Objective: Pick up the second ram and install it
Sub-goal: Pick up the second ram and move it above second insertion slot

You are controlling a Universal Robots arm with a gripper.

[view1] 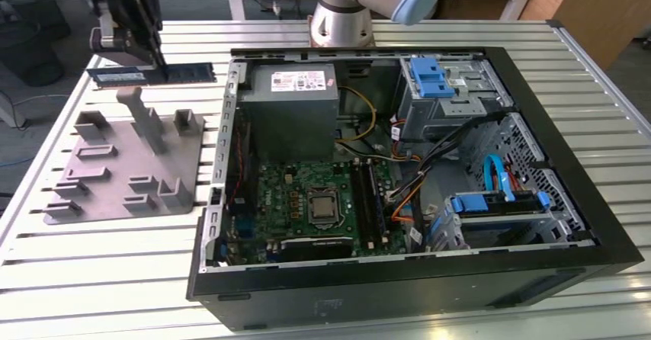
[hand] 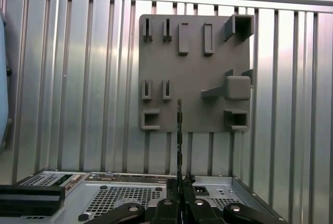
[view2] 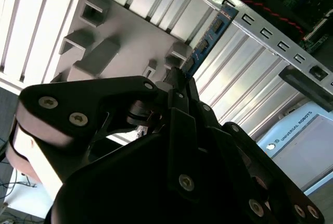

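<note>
Black links and screw heads of the hand [view2: 179, 78] crowd the front of the second wrist view. Its fingers are closed on the second ram [view2: 210, 36], pinching the blue-green stick by its two flat faces. One half of the stick juts out past the fingertips, toward the perforated wall of the open computer case [view2: 270, 41].

In the first wrist view the hand [hand: 179, 185] presents the second ram [hand: 179, 125] edge-on. It shows as a thin dark line running straight out from between the fingers, over the slatted metal surface [hand: 78, 78] and the near edge of the grey fixture plate [hand: 192, 78].

In the exterior view the hand [view1: 155, 64] comes down from above and grips the second ram [view1: 188, 72] at about mid-length, so the stick extends to both sides of the fingers. The long axis runs across that view. One end points to the exterior view's left and the other at the far corner of the computer case [view1: 407, 279], close to it but apart. The stick only appears in that view to be just beyond the far edge of the fixture plate [view1: 122, 165]. It is held in the air, well above the surface [view1: 102, 264].

The case lies open on its side with the green motherboard [view1: 295, 191] exposed, a little apart from the stick. The robot's base [view1: 341, 20] stands behind the case.
</note>
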